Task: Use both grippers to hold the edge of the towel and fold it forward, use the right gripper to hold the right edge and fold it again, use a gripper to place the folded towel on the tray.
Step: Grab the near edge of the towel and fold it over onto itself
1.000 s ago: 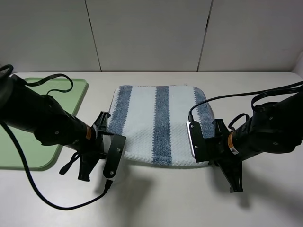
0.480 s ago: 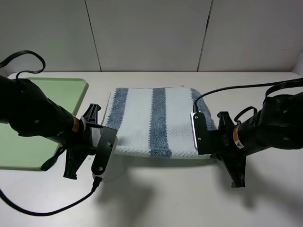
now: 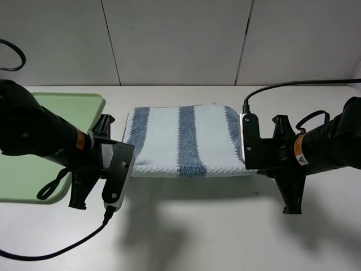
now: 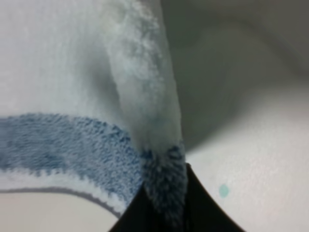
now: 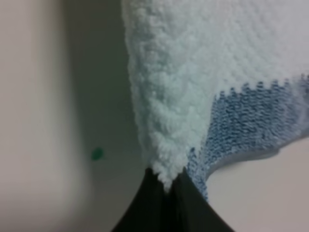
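The blue-and-white striped towel (image 3: 183, 138) hangs lifted by its near edge, curling over toward the back of the table. My left gripper (image 3: 125, 160) is shut on the towel's near left corner, and the left wrist view shows the blue stripe and grey hem of the towel (image 4: 120, 111) pinched between its black fingers. My right gripper (image 3: 246, 149) is shut on the near right corner, with the towel (image 5: 203, 82) clamped at its tips in the right wrist view. The light-green tray (image 3: 34, 169) lies at the left, partly behind my left arm.
The white table (image 3: 192, 226) spreads in front of the towel. Grey wall panels (image 3: 180, 39) stand close behind the table's far edge. Black cables trail from both arms over the table.
Both grippers have risen and moved away from the front edge, carrying the towel's near edge up and over. The visible towel has grown shorter front to back.
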Robot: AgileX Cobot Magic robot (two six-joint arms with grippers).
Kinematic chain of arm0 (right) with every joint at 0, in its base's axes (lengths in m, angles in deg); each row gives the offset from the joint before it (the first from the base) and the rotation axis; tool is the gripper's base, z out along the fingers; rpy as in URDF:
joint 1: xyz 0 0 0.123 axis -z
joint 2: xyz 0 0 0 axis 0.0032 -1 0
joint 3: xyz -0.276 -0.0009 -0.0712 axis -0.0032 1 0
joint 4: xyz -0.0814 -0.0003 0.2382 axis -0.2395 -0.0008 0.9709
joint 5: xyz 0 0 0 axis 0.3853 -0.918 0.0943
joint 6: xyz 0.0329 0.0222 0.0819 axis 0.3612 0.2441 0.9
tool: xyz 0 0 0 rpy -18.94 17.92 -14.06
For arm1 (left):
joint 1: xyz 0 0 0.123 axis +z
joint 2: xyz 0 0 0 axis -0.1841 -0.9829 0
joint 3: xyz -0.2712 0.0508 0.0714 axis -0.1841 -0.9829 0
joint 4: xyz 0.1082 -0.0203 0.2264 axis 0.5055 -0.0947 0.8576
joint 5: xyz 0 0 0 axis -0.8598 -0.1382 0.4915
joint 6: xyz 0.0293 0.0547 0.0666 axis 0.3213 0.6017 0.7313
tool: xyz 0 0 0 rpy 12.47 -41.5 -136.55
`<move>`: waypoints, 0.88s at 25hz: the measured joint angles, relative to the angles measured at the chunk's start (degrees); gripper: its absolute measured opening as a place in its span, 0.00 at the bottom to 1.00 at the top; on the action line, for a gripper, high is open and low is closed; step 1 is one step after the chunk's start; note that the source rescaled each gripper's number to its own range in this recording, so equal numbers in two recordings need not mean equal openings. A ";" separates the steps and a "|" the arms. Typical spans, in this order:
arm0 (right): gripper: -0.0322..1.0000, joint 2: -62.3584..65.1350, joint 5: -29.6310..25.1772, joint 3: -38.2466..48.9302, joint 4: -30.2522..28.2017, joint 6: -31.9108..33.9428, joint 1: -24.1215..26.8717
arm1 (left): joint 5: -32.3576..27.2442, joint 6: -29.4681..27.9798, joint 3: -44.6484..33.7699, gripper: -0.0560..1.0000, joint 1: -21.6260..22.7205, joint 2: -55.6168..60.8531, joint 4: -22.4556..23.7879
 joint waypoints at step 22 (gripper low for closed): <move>0.03 16.53 -12.20 -0.12 10.50 -3.56 -0.36 | -4.48 -1.48 0.53 0.06 -0.64 8.46 -2.20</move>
